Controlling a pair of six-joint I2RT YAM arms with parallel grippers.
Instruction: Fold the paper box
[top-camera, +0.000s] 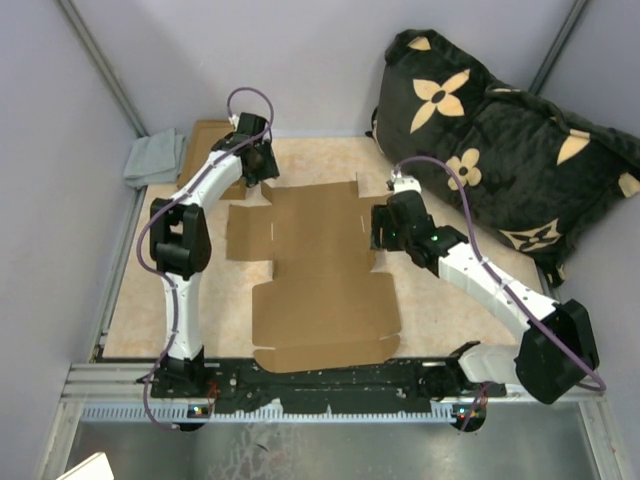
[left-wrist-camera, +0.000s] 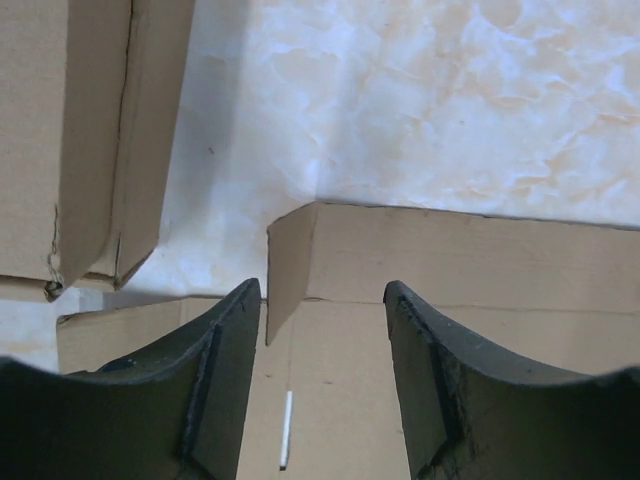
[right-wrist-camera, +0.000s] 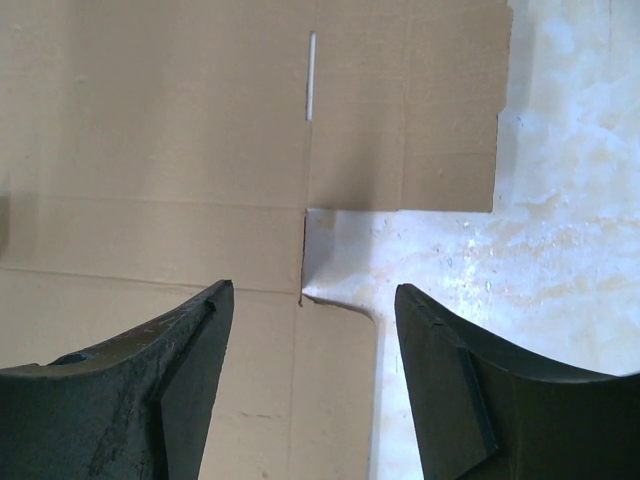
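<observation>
Since the paper box (top-camera: 320, 270) lies flat and unfolded, both arms flank it: left gripper (left-wrist-camera: 322, 290) at 11 o'clock, right gripper (right-wrist-camera: 312, 288) at 2. Both are released and empty, likely staging the first fold.

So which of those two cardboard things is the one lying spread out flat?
The large paper box in the middle: it is unfolded, its flaps spread out. The smaller cardboard box in the far left corner, beside the grey cloth, is folded up with sides.

The marbled beige tabletop (top-camera: 140, 310) carries the paper box (top-camera: 315, 270), unfolded flat at its centre. A smaller cardboard box (top-camera: 205, 140) and a grey cloth (top-camera: 155, 158) lie far-left, a black flowered cushion (top-camera: 500, 150) far-right.
</observation>
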